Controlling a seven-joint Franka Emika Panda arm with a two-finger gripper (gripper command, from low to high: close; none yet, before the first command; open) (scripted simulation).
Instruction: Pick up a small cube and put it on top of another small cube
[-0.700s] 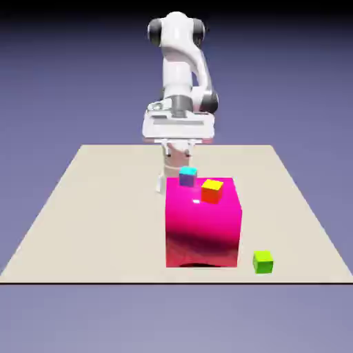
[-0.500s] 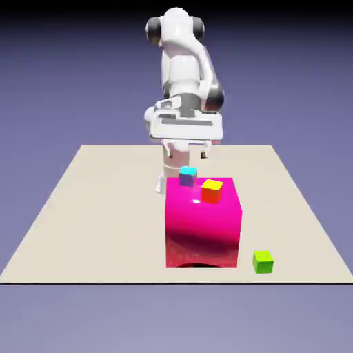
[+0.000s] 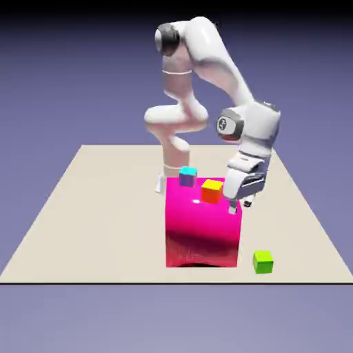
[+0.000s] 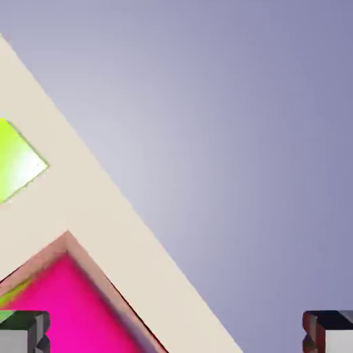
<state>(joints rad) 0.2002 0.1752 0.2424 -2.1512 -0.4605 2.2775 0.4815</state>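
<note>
Hand [image 3: 240, 207]: jaws wide, nothing between them. Small lime-green cube [image 3: 263, 262]: on the tabletop [image 3: 103, 227], below the hand. Caution: the magenta block [image 3: 202, 224] stands just beside the hand; descending without sufficient clearance could strike its edge and spoil the grasp.

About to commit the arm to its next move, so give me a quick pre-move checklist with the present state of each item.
1. Claw open: ok, its tips stand wide apart.
2. Claw carrying nothing: ok, no cube between the tips.
3. Green cube on the table, apart from the magenta block: ok.
4. Claw lined up over the green cube: not ok, the cube sits at the hand view's left edge, partly cut off.
5. Orange cube with yellow top on the magenta block: ok.
6. Safe clearance between claw and magenta block: cannot tell.
</note>
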